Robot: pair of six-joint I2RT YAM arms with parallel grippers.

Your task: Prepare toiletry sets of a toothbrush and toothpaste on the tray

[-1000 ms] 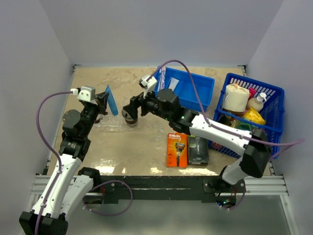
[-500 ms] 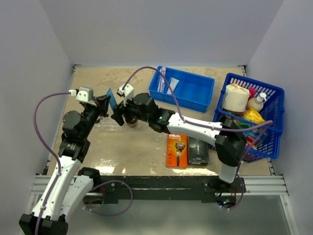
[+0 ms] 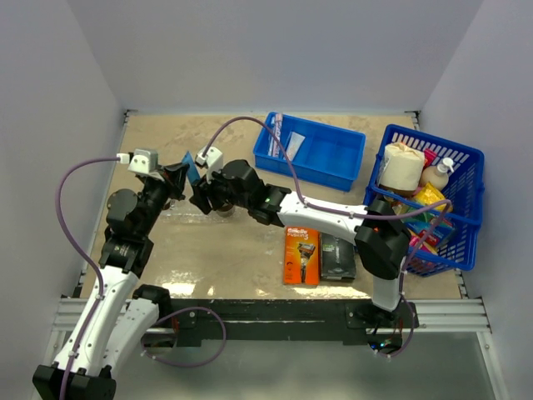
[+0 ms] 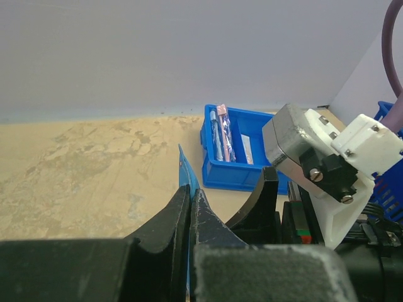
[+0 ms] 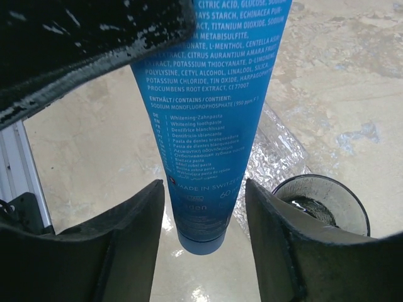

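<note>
Swung leftward since a second ago, the right end effector (image 3: 201,197) sits left of centre, its fingers narrowly open astride the toothpaste tube (image 5: 214,126). The left end effector (image 3: 180,175) pinches that tube cap-down by the clear tray (image 3: 185,215). A blue bin (image 3: 321,154) stands upper right.

The toothpaste tube (image 5: 211,126) is smooth, glossy blue plastic with white print. The right gripper (image 5: 204,192) has matt black plastic fingers (image 5: 113,251), scuffed in places. The tray (image 5: 277,151) is clear, crinkled, shiny plastic. The cup (image 5: 324,201) is tinted see-through plastic. The table (image 5: 352,75) looks like mottled beige stone, glossy. At one o'clock, the bin (image 3: 333,158) is smooth blue plastic.
</note>
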